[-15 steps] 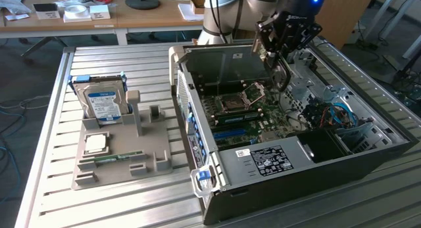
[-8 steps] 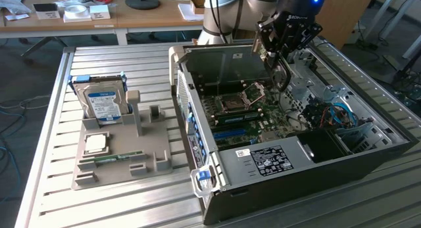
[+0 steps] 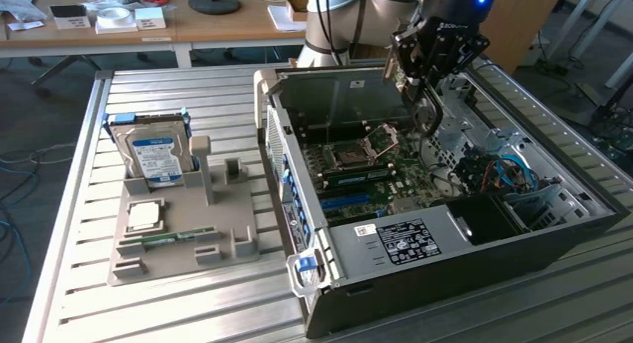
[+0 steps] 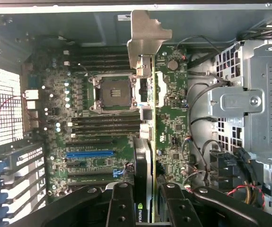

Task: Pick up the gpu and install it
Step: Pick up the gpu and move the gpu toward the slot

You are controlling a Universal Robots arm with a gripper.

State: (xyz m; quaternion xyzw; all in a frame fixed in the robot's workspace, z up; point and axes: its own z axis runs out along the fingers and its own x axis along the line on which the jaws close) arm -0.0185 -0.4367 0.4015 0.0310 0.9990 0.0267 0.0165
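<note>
My arm's gripper (image 4: 145, 204) hangs over the open black computer case (image 3: 554, 243), its two black fingers (image 4: 121, 208) pinching the gpu (image 4: 143, 158), a thin dark expansion card seen edge-on. The card's silvery metal bracket (image 4: 147, 38) is at the end far from the fingers. The card is in the air above the green motherboard (image 4: 173, 118) and is not seated in any slot.

In the wrist view the card's edge runs just beside the square metal processor socket (image 4: 113, 94), with the long blue expansion slot (image 4: 89, 153) near it on the same side. On the other side, loose grey and black cables (image 4: 197, 142) crowd the gap between the board and the perforated grey drive cage (image 4: 249, 104), so room is tight there.

In the exterior view the case walls stand up around the board. The grey power supply with its white label (image 3: 401, 241) closes off the near end.

Toward the exterior view's left, well apart from the case, a grey moulded parts holder (image 3: 233, 243) rests on the slatted metal desk (image 3: 198, 313). It carries an upright silver hard drive with a blue-white label (image 3: 156, 156) and a narrow green memory stick (image 3: 178, 239).
</note>
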